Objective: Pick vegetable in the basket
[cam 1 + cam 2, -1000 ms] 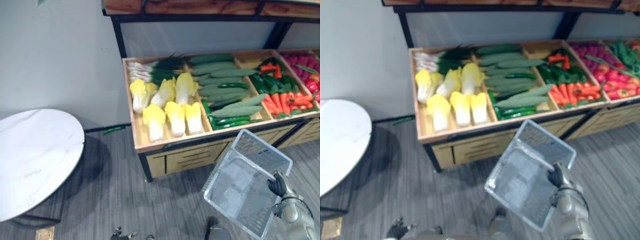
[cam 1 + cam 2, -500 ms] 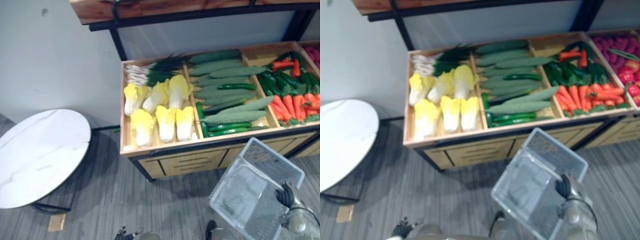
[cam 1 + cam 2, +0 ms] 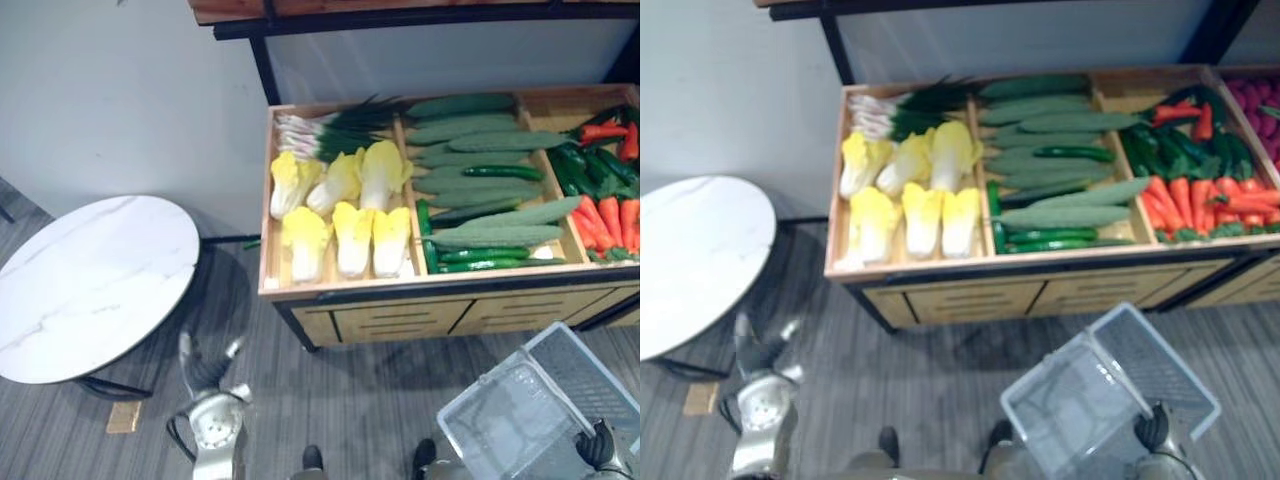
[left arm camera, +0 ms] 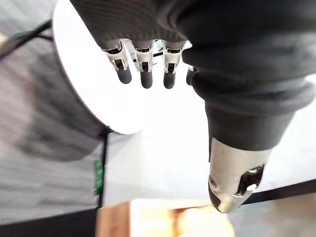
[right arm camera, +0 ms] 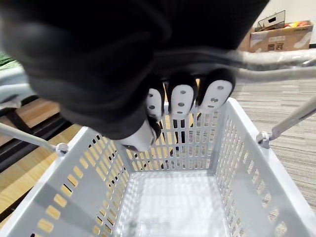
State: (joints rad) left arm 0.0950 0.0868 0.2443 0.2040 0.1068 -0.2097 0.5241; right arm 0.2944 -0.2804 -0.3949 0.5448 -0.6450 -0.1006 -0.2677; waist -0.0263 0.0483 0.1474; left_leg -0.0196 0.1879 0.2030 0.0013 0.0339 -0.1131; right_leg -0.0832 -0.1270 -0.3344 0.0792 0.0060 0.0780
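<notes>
Cabbages (image 3: pixel 345 215) lie in the left bin of the stand (image 3: pixel 330 289), cucumbers (image 3: pixel 480 180) in the next, carrots (image 3: pixel 612 215) further right. The basket (image 3: pixel 590 370) hangs tilted, low on my right, in front of the stand and apart from it. My right hand (image 3: pixel 597 446) has its fingers curled round the handle (image 5: pixel 276 58). My left hand (image 3: pixel 207 372) hovers with straight fingers beside the round table (image 3: pixel 90 280).
</notes>
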